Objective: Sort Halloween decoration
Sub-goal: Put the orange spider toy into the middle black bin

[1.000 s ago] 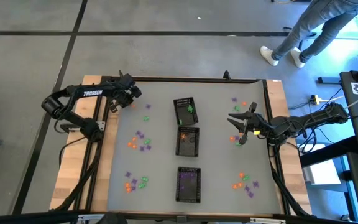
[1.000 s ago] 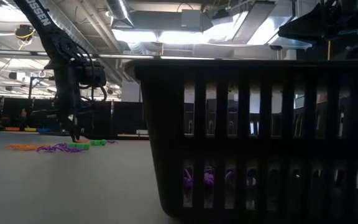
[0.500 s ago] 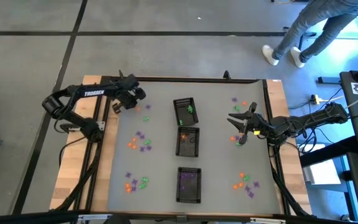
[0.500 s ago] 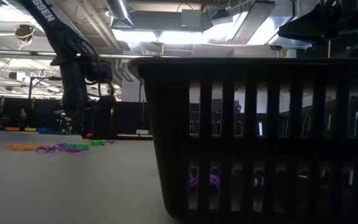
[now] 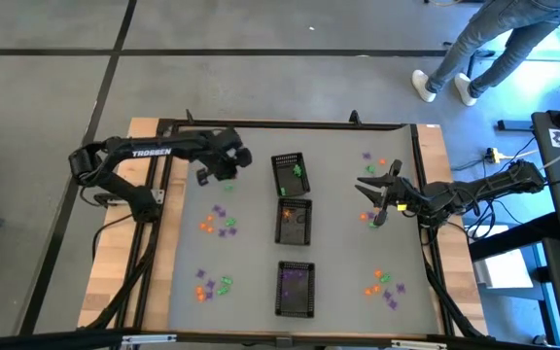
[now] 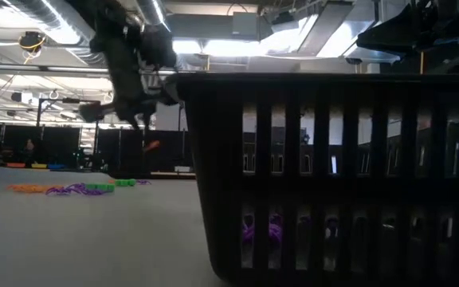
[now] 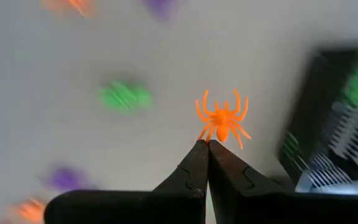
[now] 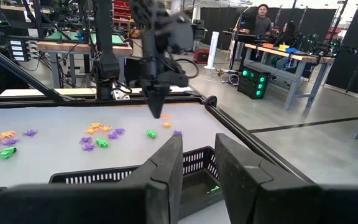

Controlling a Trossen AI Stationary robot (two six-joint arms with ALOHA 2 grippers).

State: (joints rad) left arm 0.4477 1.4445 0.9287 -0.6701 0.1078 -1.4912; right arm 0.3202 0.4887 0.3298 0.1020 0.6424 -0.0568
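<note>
left end effector (image 7: 207, 144) pinching orange spider (image 7: 221, 117) | grey table (image 5: 251, 253) | right end effector (image 8: 197, 163) parted, empty

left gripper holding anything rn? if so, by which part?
Yes: the left gripper is shut on an orange spider, pinched at its leg tips, lifted off the table. The right gripper holds nothing.

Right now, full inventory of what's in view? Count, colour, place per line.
Mesh trays: three, black, in a column at table centre; green, orange and purple trinkets inside, one colour each.
Loose trinkets: many, orange, green, purple; clusters on both sides of the table.
Orange spider: one, pinched by a leg in the left gripper.
People: at least three, on the floor beyond the table.
Left gripper: shut, raised beside the green tray.
Right gripper: above the right-side trinkets.
</note>
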